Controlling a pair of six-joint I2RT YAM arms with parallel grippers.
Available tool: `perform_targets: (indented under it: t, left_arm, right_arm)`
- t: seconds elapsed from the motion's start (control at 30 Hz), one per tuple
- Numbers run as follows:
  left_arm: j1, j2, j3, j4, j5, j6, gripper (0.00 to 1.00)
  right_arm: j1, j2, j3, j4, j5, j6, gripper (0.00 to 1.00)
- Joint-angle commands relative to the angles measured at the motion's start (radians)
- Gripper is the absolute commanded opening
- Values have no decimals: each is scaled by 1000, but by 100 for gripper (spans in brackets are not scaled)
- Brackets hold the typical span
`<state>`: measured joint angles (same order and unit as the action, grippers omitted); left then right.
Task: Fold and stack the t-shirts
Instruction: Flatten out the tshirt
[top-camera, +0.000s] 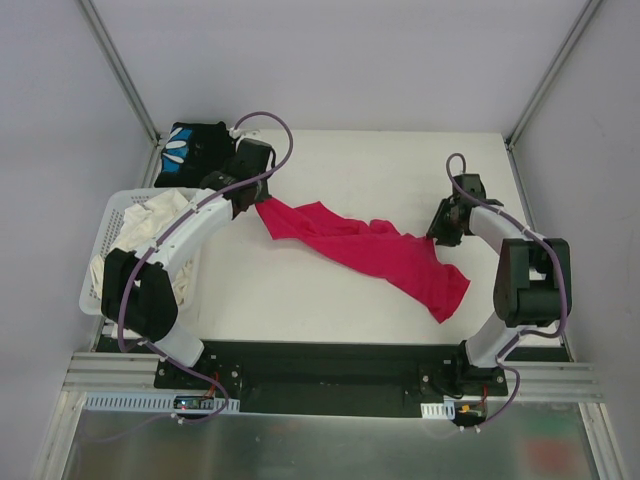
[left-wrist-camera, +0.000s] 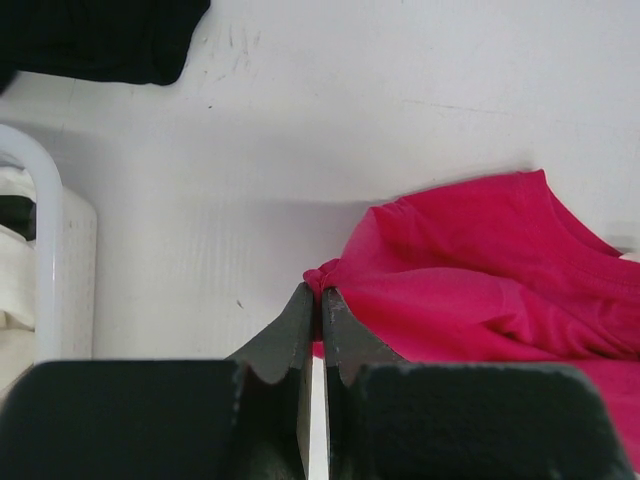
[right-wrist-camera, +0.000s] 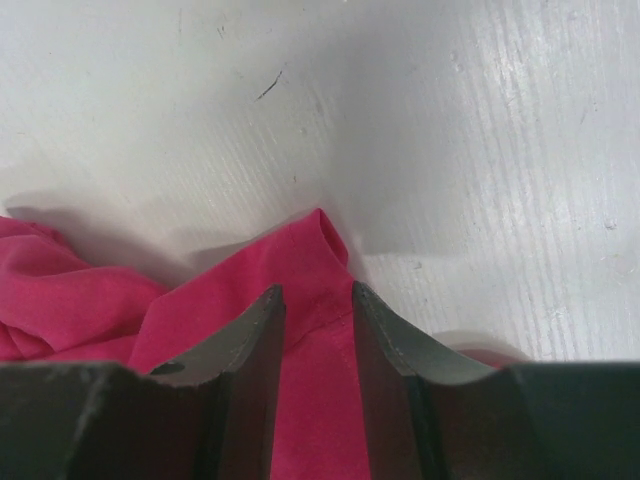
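A crumpled magenta t-shirt (top-camera: 370, 250) lies stretched across the white table from upper left to lower right. My left gripper (top-camera: 258, 203) is shut on the shirt's left corner; in the left wrist view its jaws (left-wrist-camera: 320, 292) pinch a fold of the cloth (left-wrist-camera: 480, 270). My right gripper (top-camera: 437, 235) is at the shirt's right end. In the right wrist view its fingers (right-wrist-camera: 317, 292) stand apart, straddling a hemmed corner of the shirt (right-wrist-camera: 300, 260) that lies between them.
A folded black t-shirt with blue print (top-camera: 195, 150) lies at the table's far left corner, also seen in the left wrist view (left-wrist-camera: 100, 40). A white laundry basket (top-camera: 110, 215) holding white garments (top-camera: 150, 215) stands at the left edge, its rim (left-wrist-camera: 45, 200) near my left gripper.
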<state>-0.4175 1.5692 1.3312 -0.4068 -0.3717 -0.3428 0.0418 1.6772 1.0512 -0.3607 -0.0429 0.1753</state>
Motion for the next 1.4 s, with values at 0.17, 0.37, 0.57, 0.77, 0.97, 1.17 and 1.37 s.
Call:
perform_targets:
  t: [0.17, 0.37, 0.57, 0.77, 0.97, 1.17, 1.37]
  left_arm:
    - [2, 14, 49, -12, -24, 33, 0]
    - [2, 28, 60, -12, -16, 33, 0]
    - [2, 31, 66, -12, -15, 34, 0]
    - [2, 32, 65, -12, -12, 36, 0]
    - [0, 29, 63, -13, -12, 33, 0]
    - [0, 29, 62, -15, -21, 33, 0]
    - [0, 34, 60, -17, -16, 30, 0]
  right_arm:
    - [-5, -11, -8, 20, -20, 15, 37]
    - [9, -14, -31, 34, -35, 33, 39]
    - [26, -42, -69, 35, -23, 35, 40]
    - [35, -50, -99, 43, -15, 35, 40]
    - [35, -42, -92, 54, -14, 33, 7]
    - [35, -39, -89, 54, -12, 32, 1]
    - [23, -56, -45, 34, -3, 29, 1]
